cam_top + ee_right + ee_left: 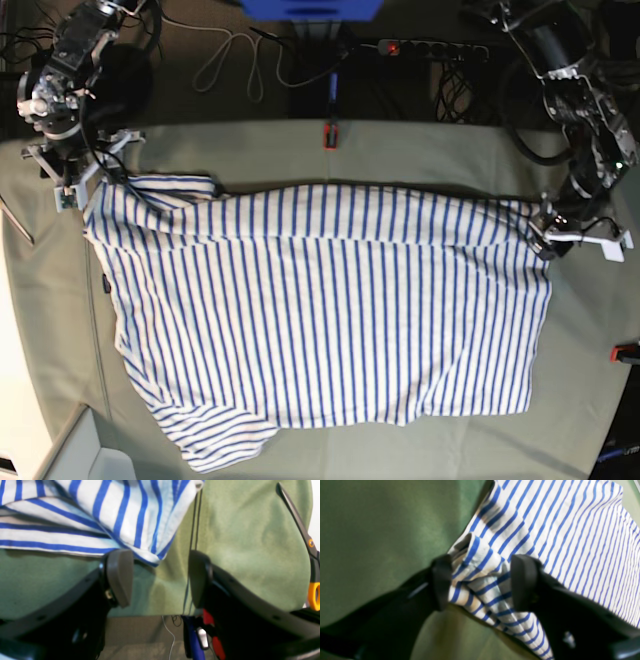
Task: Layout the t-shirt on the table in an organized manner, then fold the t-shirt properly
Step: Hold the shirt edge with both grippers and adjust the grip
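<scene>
The white, blue-striped t-shirt point(330, 300) lies spread across the grey-green table point(400, 150), its upper edge folded over and its lower left part rumpled. My left gripper point(483, 582) is at the shirt's far right upper corner point(545, 238). Its jaws stand apart, with a bunched fold of the t-shirt point(482, 580) lying between the fingers point(442, 582). My right gripper point(160, 580) is open over the table point(250, 542) at the shirt's upper left corner point(72, 190). A corner of the t-shirt point(100, 510) ends just beyond its fingertips, and nothing is between them.
Scissors with an orange handle point(300, 525) lie on the cloth beside my right gripper. Red clamps point(331, 135) point(625, 352) sit on the table's far and right edges. Cables and a power strip point(430, 47) lie behind. The table edge point(150, 613) is close under my right gripper.
</scene>
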You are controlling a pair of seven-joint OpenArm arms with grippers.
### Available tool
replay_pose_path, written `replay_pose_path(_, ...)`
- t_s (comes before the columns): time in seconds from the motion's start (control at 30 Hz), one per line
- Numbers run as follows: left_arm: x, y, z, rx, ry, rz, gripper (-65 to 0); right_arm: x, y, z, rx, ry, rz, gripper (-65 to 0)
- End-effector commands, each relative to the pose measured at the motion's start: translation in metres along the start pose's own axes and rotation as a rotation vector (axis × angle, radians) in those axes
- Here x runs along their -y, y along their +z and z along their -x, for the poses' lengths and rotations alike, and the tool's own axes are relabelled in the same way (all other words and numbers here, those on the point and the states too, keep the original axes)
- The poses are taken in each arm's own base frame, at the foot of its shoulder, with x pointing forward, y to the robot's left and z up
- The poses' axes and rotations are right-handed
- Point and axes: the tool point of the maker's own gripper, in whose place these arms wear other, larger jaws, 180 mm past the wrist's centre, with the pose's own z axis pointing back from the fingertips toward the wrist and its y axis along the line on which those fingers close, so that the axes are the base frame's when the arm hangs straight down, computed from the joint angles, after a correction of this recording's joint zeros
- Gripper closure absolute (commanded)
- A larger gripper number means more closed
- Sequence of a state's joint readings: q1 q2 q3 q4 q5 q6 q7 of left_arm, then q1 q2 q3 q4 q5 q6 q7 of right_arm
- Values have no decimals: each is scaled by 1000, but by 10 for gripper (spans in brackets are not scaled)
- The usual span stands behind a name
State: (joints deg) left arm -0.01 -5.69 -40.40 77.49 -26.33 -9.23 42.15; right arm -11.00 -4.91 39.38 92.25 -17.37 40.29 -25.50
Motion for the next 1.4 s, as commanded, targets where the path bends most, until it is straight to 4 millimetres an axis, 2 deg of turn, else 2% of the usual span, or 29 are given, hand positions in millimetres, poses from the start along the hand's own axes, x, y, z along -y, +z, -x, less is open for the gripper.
replay_pose_path(0.0, 4, 2, -17, 46, -9, 15, -397, 7, 3, -13, 44, 1, 18, -355)
replay_pose_path(0.17, 4, 1, -17, 45, -8, 15, -406, 6, 3, -12, 43, 2, 17, -355)
replay_pose_path(0.23, -1, -2, -8, 19, 3, 6, -392, 7, 3, -12, 43, 2, 18, -355)
replay_pose_path(0.37, -13, -15, -4, -25, 27, -13, -385, 7, 3, -12, 43, 2, 18, -355)
replay_pose_path(0.43, -14, -15, -2, -28, 27, -14, -385, 7, 3, -12, 43, 2, 18, -355)
replay_pose_path(0.6, -5, -10, -15, 9, 8, 3, -376, 8, 3, -14, 46, 2, 19, -355)
replay_pose_path(0.77, -5, -13, -13, 2, 16, 3, -240, 8, 2, -16, 50, 2, 20, -355)
replay_pose_path(0.9, -4, -13, -14, 3, 16, 4, -102, 8, 2, -16, 52, 2, 20, -355)
replay_pose_path(0.97, -5, -13, -14, 2, 12, 1, -10, 8, 2, -16, 52, 2, 20, -355)
replay_pose_path(1.17, -5, -10, -14, 1, 6, 3, -2, 12, 2, -18, 53, 12, 26, -355)
replay_pose_path(1.23, 0, -5, -24, 30, -10, 11, -2, 12, 2, -18, 53, 12, 26, -355)
replay_pose_path(1.37, 1, 13, -28, 68, -43, 19, -2, 14, 3, -19, 56, 16, 30, -356)
